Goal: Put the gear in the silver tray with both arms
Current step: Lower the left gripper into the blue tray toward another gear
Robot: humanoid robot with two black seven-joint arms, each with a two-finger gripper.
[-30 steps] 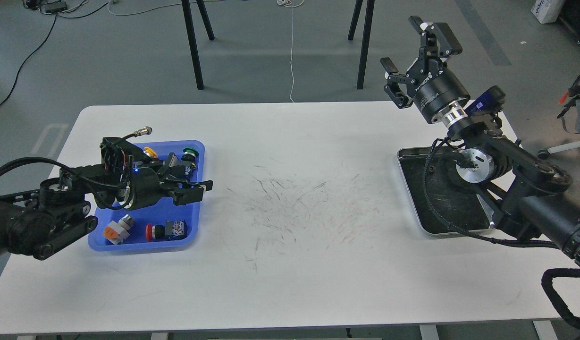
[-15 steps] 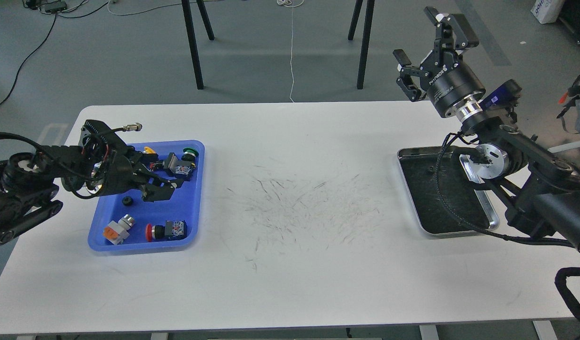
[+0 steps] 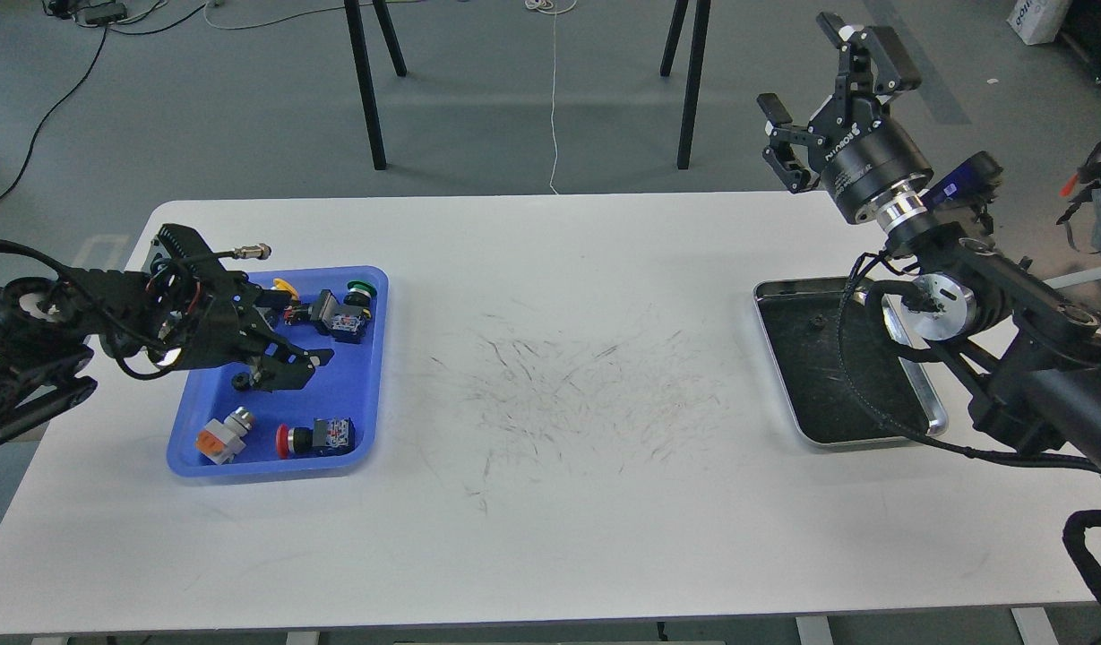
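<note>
Grey workshop floor with cables and black stand legs beyond a white bench, scuffed with dark scratches at centre. At left of frame, blue bin holding assorted parts: green push-button, red push-button, orange-and-grey switch block, and small black gear lying on the bin floor. Left gripper now higher and further left than a second ago, pulled back from the bin's right rim to sit over the bin interior, just beside the gear; jaws parted, nothing held, gear uncovered only in the last second. Right gripper raised at upper right of frame, past the bench's far edge, drifted up and rightward over the same second; jaws wide apart, empty. That retreat has exposed more of the silver tray at right of frame, its dark floor largely clear apart from a tiny dark speck near the upper end, too small to identify. Judged from this: pick not yet made, left arm lining up on the gear, tray cleared for a delivery or handover across the bench.
</note>
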